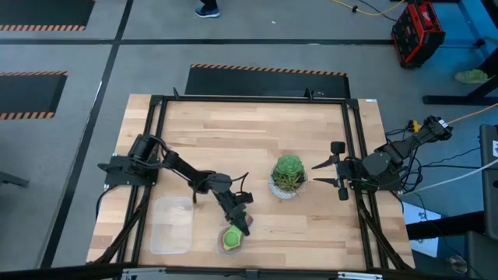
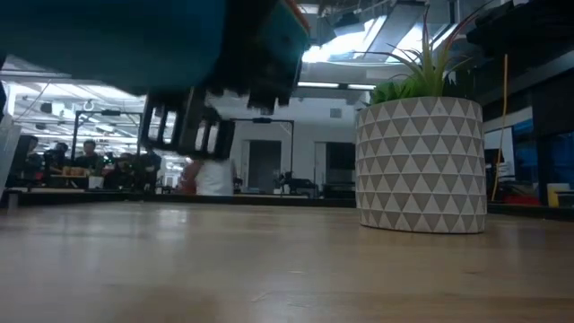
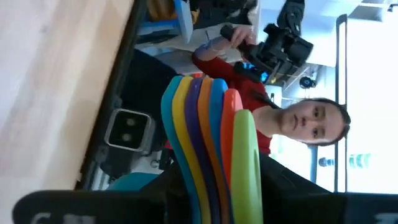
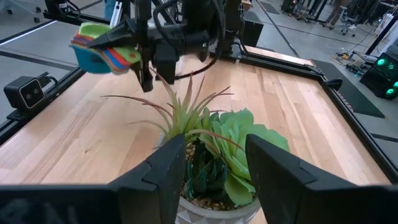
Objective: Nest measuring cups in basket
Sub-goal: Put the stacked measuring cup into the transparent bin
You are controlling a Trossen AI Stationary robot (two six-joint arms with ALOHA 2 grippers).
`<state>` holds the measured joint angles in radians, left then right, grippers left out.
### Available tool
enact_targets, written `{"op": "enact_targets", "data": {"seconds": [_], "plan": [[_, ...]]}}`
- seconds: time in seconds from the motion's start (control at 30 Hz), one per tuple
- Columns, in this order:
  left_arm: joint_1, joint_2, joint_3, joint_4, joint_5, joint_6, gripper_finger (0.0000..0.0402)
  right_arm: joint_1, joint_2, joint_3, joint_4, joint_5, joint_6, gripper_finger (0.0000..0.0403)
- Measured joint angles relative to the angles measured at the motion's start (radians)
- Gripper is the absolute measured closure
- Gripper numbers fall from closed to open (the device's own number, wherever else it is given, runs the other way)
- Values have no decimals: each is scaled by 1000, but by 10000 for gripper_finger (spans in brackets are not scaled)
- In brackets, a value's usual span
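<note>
The measuring cups (image 1: 231, 237) are nested into one multicoloured stack, green outermost, near the table's near edge just right of the basket (image 1: 171, 225), a clear rectangular tray lying flat on the wood. My left gripper (image 1: 240, 220) is shut on the stack; the right wrist view shows the cups (image 4: 99, 46) in the air beside it. The left wrist view looks along the stack (image 3: 208, 137) edge-on. My right gripper (image 1: 314, 174) waits open, level, just right of the potted plant, touching nothing. My left gripper (image 4: 146, 59) pinches the nested cups by their stacked handles (image 4: 127, 56) between its two fingers. The bowls stick out sideways beyond the fingers toward the table's near edge. The stack is lifted clear of the table and held roughly level, as the layered rims (image 3: 211, 180) show.
A green plant in a white patterned pot (image 1: 288, 175) stands mid-table between the two grippers, its long leaves (image 4: 186, 106) reaching toward the left arm. Black rails frame the table (image 1: 233, 124). Bare wood lies on the far half. A person (image 3: 311, 121) stands beyond the near edge.
</note>
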<state>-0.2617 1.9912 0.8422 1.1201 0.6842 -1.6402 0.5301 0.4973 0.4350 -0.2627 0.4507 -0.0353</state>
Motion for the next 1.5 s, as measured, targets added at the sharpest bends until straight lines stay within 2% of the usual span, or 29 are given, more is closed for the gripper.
{"op": "enact_targets", "data": {"seconds": [0.23, 0.5, 0.67, 0.87, 1.0, 1.2, 1.5], "plan": [[23, -107, -2, -94, 58, 1, 317, 0, 0, 0, 3, 0, 0, 230], [50, -255, -2, -335, 170, 31, 317, 0, 0, 0, 4, 0, 0, 230], [68, -372, -2, -521, 221, 113, 317, 0, 0, 0, 4, 0, 1, 230], [87, -536, -2, -854, 243, 306, 317, 0, 0, 0, 6, 0, 0, 230], [88, -595, -2, -1027, 309, 412, 317, 0, 0, 0, 4, 0, 4, 230], [78, -613, -2, -1238, 416, 619, 317, 0, 0, 0, 4, 0, 46, 230], [75, -614, -2, -1569, 455, 1040, 317, 0, 0, 0, 4, 0, 55, 230]]}}
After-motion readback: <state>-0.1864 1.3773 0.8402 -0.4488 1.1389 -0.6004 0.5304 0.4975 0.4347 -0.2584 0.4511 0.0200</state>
